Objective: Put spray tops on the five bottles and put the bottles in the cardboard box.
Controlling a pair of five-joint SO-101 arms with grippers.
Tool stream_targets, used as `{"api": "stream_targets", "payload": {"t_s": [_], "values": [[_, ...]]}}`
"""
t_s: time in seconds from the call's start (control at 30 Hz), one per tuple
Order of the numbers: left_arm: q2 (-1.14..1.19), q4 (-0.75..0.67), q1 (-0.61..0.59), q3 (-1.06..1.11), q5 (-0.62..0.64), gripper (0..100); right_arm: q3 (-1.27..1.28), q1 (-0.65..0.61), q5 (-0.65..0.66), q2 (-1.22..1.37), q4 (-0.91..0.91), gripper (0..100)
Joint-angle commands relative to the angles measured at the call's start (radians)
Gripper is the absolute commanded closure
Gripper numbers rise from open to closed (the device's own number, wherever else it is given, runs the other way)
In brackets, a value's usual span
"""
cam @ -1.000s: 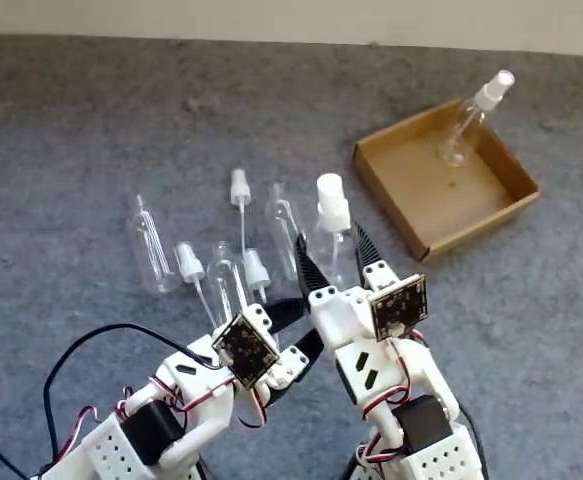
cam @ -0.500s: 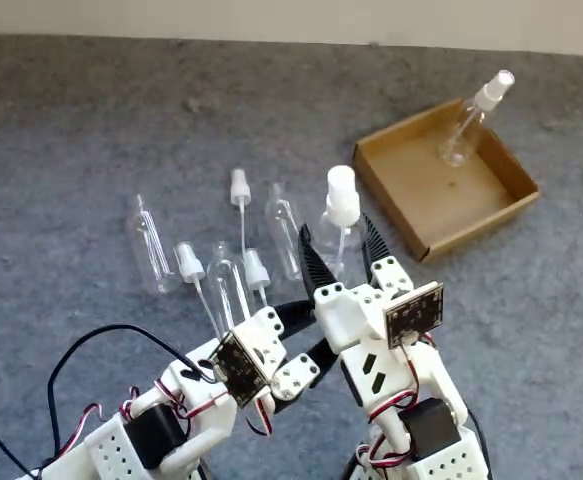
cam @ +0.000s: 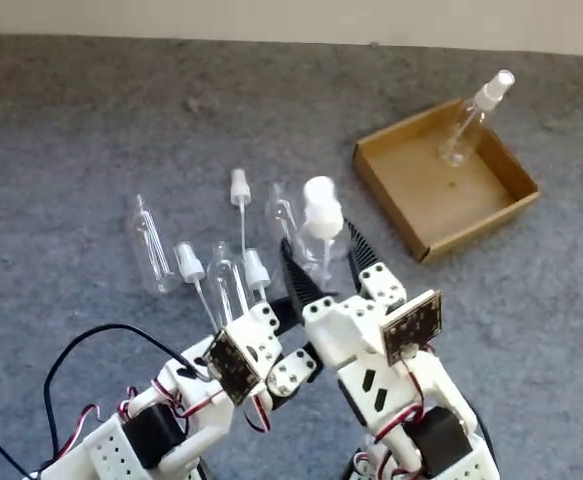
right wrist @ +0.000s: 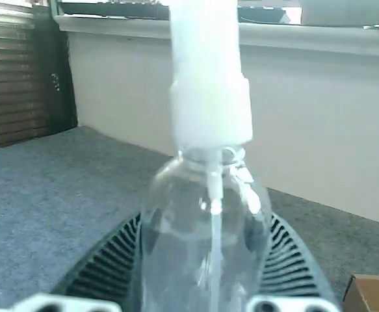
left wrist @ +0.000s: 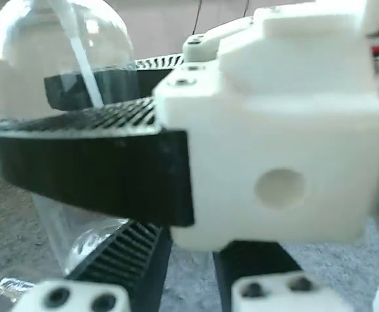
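Observation:
My right gripper (cam: 323, 250) is shut on a clear bottle (cam: 323, 238) that stands upright and carries a white spray top (cam: 321, 205). In the right wrist view the bottle (right wrist: 202, 221) sits between the ribbed black fingers (right wrist: 293, 253), with the spray top (right wrist: 209, 84) above. My left gripper (cam: 296, 330) is shut, low and just beside the right gripper's white body (left wrist: 274, 130), near the bottle's rounded bottom (left wrist: 59, 58). The cardboard box (cam: 386, 200) lies at the far right and holds one capped bottle (cam: 466, 125) leaning on its far wall.
Three uncapped clear bottles (cam: 151, 250) (cam: 229, 290) (cam: 283, 225) lie on the grey carpet ahead of the left arm. Three loose spray tops (cam: 239, 190) (cam: 188, 265) (cam: 256, 270) with thin tubes lie among them. A black cable (cam: 91, 345) loops at the near left.
The right gripper swung the capped bottle first a little right, then back left. The left gripper rose slightly.

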Motion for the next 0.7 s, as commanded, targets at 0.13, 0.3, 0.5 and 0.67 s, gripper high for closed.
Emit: {"api": "stream_targets", "payload": {"t_s": [0.13, 0.3, 0.5, 0.67], "values": [[-0.007, -0.023, -0.142, 0.021, 0.009, 99, -0.088, -0.01, 0.003, -0.015, 0.016, 88.5], [-0.007, -0.018, -0.142, 0.021, 0.009, 99, -0.087, 0.056, 0.005, -0.015, 0.016, 88.5], [-0.008, 0.091, -0.142, 0.015, 0.009, 99, -0.081, 0.239, 0.005, -0.015, 0.013, 88.5], [-0.008, 0.152, -0.147, 0.015, 0.005, 99, -0.077, 0.332, 0.006, -0.015, 0.012, 88.5]]}}
